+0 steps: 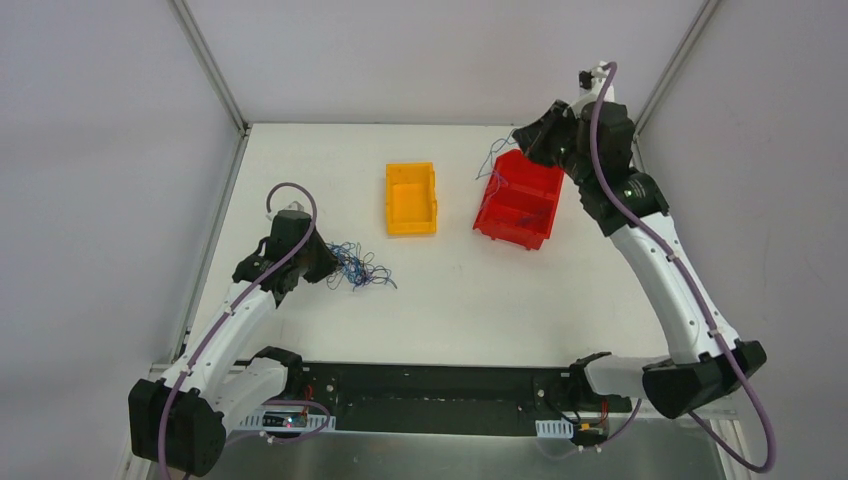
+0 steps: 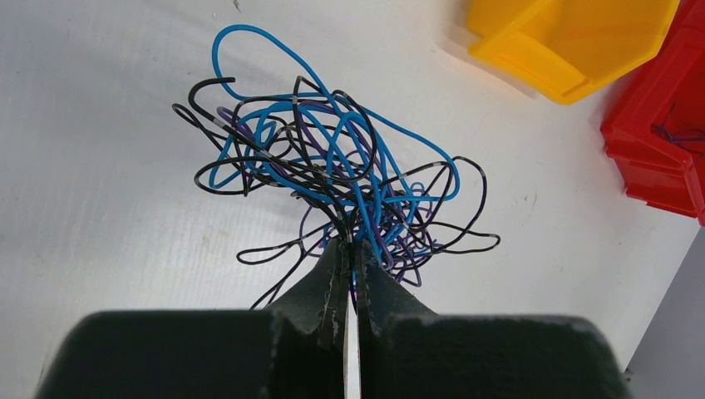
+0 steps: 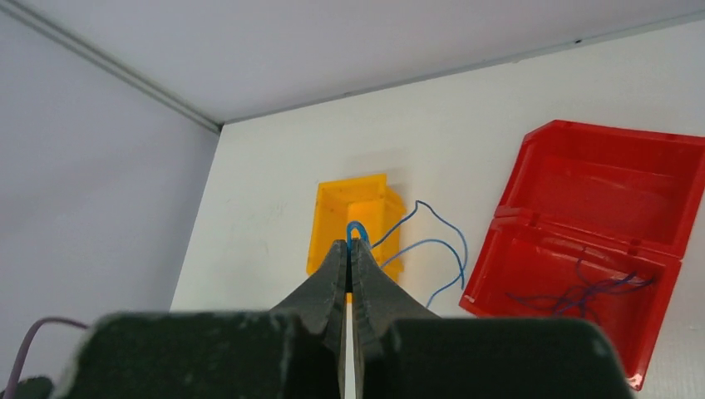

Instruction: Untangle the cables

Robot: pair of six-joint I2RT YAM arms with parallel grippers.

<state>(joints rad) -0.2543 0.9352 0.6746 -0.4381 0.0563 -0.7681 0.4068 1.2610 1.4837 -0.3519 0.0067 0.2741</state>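
- Nearest the arm bases, our left gripper [image 2: 349, 246] was clamped on the near edge of the tangle of cables [image 2: 332, 166]. Its two fingers were pressed together with strands pinched between them.
- We saw that tangle, made of blue, black and a few purple strands looped through one another, lying on the left side of the white table [image 1: 500, 300].
- Farther back, the yellow bin [image 1: 411, 228] stood near the middle of the table, well apart from the tangle.
- To the right of it sat the red bin [image 3: 599, 174], turned at an angle to the yellow one. A few loose cables [image 3: 590, 287], thin, blue and dark, lay in one of its two compartments.
- Farthest from us, our right gripper [image 3: 351, 243] hung raised over the far left corner of the red bin. Its fingers were closed on a single blue cable [image 3: 432, 243], which looped over the fingertips and trailed down in curls beside the bin. We could not tell whether its ends touched the bin.
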